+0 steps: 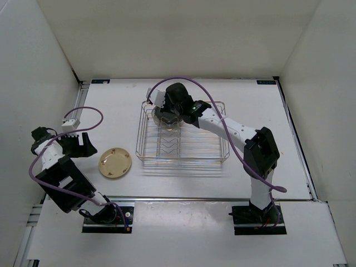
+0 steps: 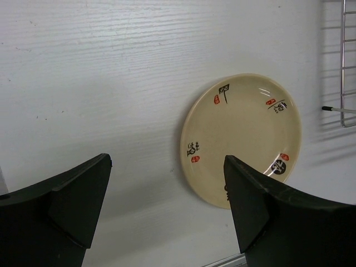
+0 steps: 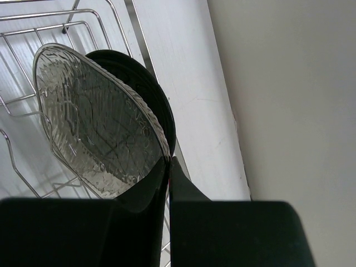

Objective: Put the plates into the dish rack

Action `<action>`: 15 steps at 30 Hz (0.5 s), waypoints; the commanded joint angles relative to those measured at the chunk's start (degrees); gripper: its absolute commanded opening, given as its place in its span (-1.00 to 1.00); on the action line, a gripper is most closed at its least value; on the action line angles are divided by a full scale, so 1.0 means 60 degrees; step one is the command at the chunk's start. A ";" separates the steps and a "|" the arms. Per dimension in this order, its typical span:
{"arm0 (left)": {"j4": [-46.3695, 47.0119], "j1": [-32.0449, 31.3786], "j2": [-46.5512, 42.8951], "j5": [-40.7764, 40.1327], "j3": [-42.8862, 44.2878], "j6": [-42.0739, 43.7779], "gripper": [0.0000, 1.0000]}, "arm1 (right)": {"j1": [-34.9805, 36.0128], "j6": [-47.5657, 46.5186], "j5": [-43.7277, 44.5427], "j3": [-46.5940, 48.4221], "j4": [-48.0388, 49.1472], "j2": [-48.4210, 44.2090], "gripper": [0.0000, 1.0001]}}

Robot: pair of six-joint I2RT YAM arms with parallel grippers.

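Nearest the arm bases, the left tool hangs low over the white surface with its jaws spread wide and nothing between them. In the left wrist view, the left tool shows bare surface and part of a plate in its gap. The cream-yellow plate lies flat on the surface just beyond the tips, at about 4 o'clock from the tool in the top view. It touches neither finger. Up close, the plate carries small black characters and red stamps around its rim.

Farther in, the dish rack sits mid-surface, at about 2 o'clock from the cream plate and apart from it. A corner of its wire shows at the wrist view's right edge.

At the rack's far side, near its 11 o'clock corner, the right arm reaches across the basket. The right tool is closed, and its tips pinch the rim of a translucent plate. That plate stands tilted on edge among the rack wires. The black plate stands directly behind it, leaning the same way. I cannot tell whether the two plates touch.
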 commanded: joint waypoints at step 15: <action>0.0083 0.0069 0.1315 0.0177 0.0166 0.0337 0.86 | 0.0070 0.0581 -0.0208 -0.0843 0.0377 -0.0912 -0.99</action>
